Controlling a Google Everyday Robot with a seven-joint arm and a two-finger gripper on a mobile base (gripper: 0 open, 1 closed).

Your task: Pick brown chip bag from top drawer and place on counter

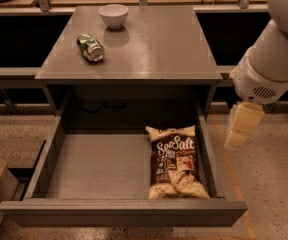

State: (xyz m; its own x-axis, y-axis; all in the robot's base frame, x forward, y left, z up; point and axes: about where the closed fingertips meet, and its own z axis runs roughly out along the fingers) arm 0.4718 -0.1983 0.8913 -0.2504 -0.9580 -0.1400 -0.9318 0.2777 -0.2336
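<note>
The top drawer stands pulled open, and the brown chip bag lies flat against its right wall, label up. The gripper hangs outside that wall above the floor, holding nothing; released or clenched, I cannot tell. Beyond, the counter carries a crushed green can and a white bowl.

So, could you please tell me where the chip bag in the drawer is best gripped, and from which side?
Probably from straight above, pinching the crinkly middle of the chip bag: it lies flat on the drawer floor, lengthwise front to back, close to the right wall, so the walls block a sideways approach. The claw hangs outside, right of the drawer.
</note>
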